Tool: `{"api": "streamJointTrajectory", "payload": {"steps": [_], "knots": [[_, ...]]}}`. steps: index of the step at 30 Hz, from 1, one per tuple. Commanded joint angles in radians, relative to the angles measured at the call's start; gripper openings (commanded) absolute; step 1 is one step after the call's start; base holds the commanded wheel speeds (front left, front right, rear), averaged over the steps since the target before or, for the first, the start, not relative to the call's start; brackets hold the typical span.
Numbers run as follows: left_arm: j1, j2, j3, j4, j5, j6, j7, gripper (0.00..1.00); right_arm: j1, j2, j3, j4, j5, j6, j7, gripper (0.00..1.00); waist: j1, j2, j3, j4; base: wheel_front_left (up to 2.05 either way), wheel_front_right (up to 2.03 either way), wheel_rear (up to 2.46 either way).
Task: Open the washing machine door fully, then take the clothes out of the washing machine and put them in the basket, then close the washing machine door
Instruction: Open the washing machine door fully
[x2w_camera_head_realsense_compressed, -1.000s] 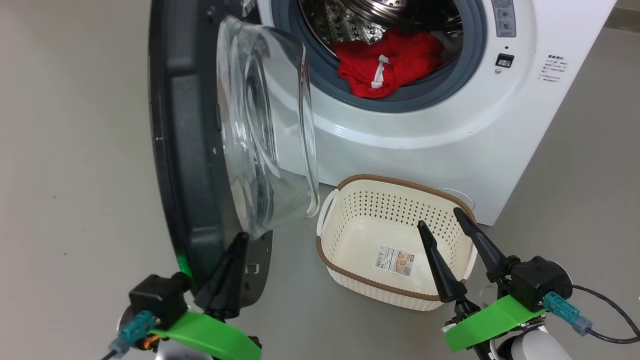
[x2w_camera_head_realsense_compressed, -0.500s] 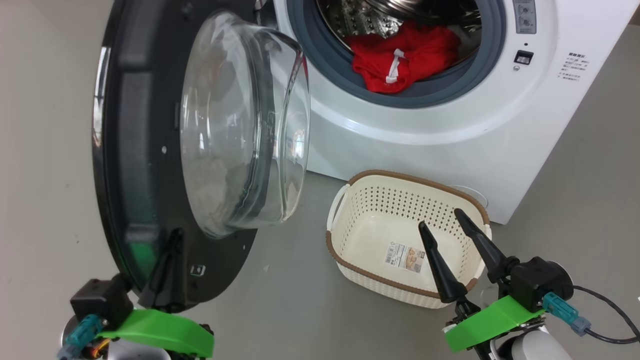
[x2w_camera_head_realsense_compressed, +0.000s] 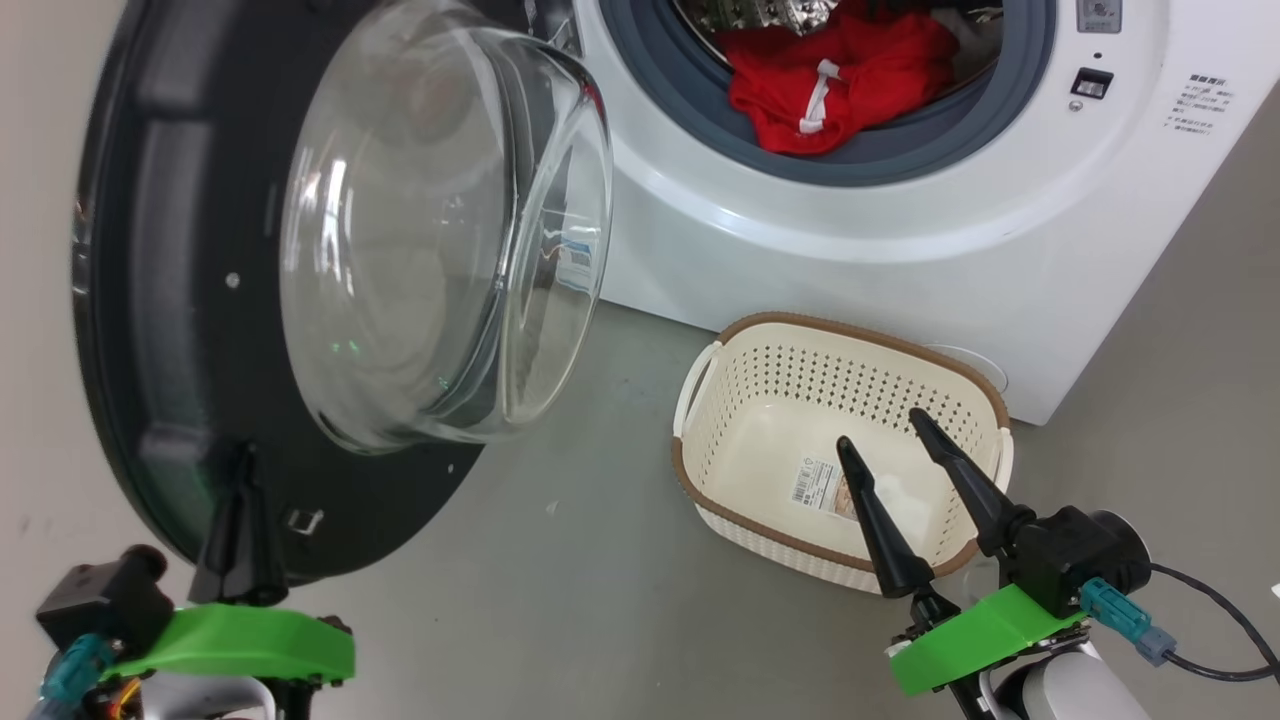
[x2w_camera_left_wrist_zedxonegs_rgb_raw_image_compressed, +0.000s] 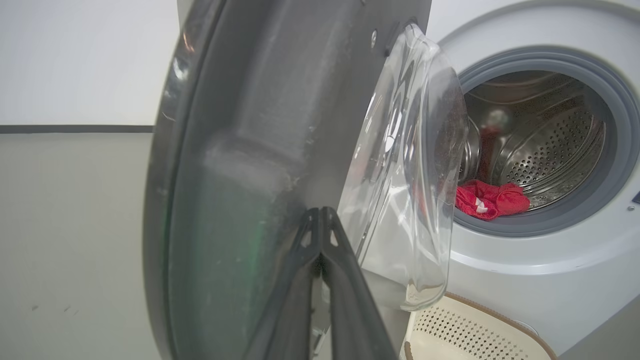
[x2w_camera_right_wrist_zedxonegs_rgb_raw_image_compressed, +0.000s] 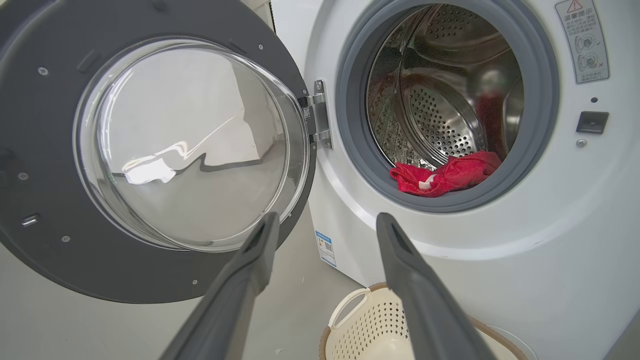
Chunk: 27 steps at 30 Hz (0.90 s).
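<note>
Left claw (x2w_camera_left_wrist_zedxonegs_rgb_raw_image_compressed: 320, 216) sits shut against the black-rimmed, clear-domed door (x2w_camera_head_realsense_compressed: 150, 300).

The door (x2w_camera_head_realsense_compressed: 130, 300) is dark, faintly glossy plastic around clear, smooth, reflecting glass (x2w_camera_head_realsense_compressed: 420, 220). The washer (x2w_camera_head_realsense_compressed: 900, 250) body is glossy white, its gasket (x2w_camera_head_realsense_compressed: 900, 160) matt grey rubber, its drum (x2w_camera_right_wrist_zedxonegs_rgb_raw_image_compressed: 445, 125) shiny perforated steel. The clothes (x2w_camera_head_realsense_compressed: 860, 80) are soft red cloth. The basket (x2w_camera_head_realsense_compressed: 850, 390) is matt cream perforated plastic; the floor (x2w_camera_head_realsense_compressed: 600, 600) is smooth matt grey.
</note>
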Motion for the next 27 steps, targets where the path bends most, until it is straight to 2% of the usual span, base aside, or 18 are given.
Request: {"api": "streamJointTrajectory", "payload": {"steps": [1,15,27], "knots": [[-0.041,0.033,0.062,-0.01,-0.007,0.02,-0.018,0.0,-0.032,0.003,0.022,-0.022,-0.014,0.007,-0.006,1.0,0.0,0.0,0.011,0.003,0.0,0.0,0.0],[-0.114,0.049,0.147,0.078,-0.043,0.026,-0.082,0.0,-0.057,0.003,0.024,-0.011,-0.07,0.007,-0.006,1.0,0.0,0.0,0.072,0.006,0.0,0.0,0.0],[-0.208,0.07,0.209,0.204,-0.039,0.001,-0.105,0.0,-0.069,0.003,0.018,-0.049,-0.128,0.007,0.038,1.0,0.0,0.0,0.119,0.016,0.0,0.0,0.0]]}}
